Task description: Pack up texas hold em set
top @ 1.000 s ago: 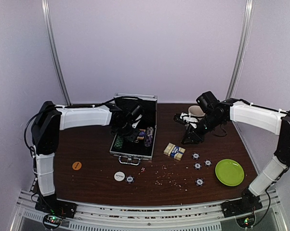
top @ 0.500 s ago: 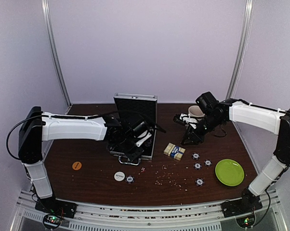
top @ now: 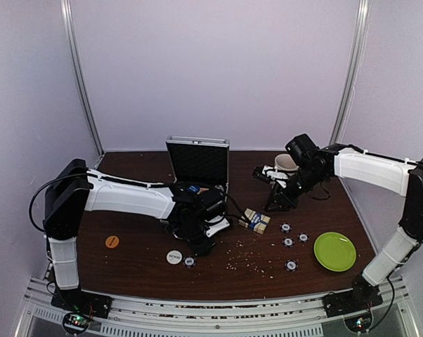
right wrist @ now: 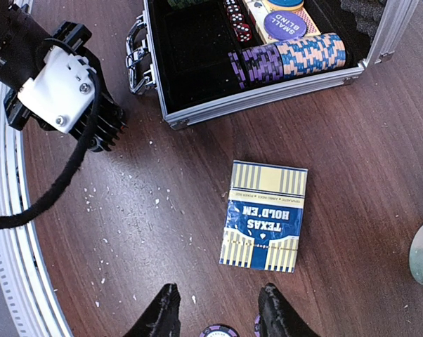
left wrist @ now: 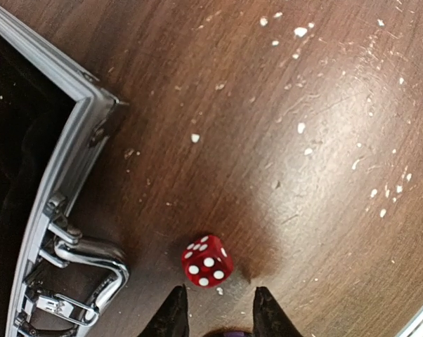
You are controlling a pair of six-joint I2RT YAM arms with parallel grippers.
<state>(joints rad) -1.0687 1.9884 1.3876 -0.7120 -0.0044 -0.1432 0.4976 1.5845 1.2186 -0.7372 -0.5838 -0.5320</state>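
Left gripper (left wrist: 218, 291) jaws stood parted, empty, just short of a glossy red die (left wrist: 206, 261) on the scuffed wooden table (left wrist: 324, 175), beside the open aluminium case (left wrist: 64, 161). Right gripper (right wrist: 218, 288) jaws were also parted and empty; the flat striped card deck (right wrist: 264, 215) lay outside the case.

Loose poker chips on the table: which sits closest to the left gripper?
The chip beside the white disc, near the left gripper; the other four lie by the green plate.
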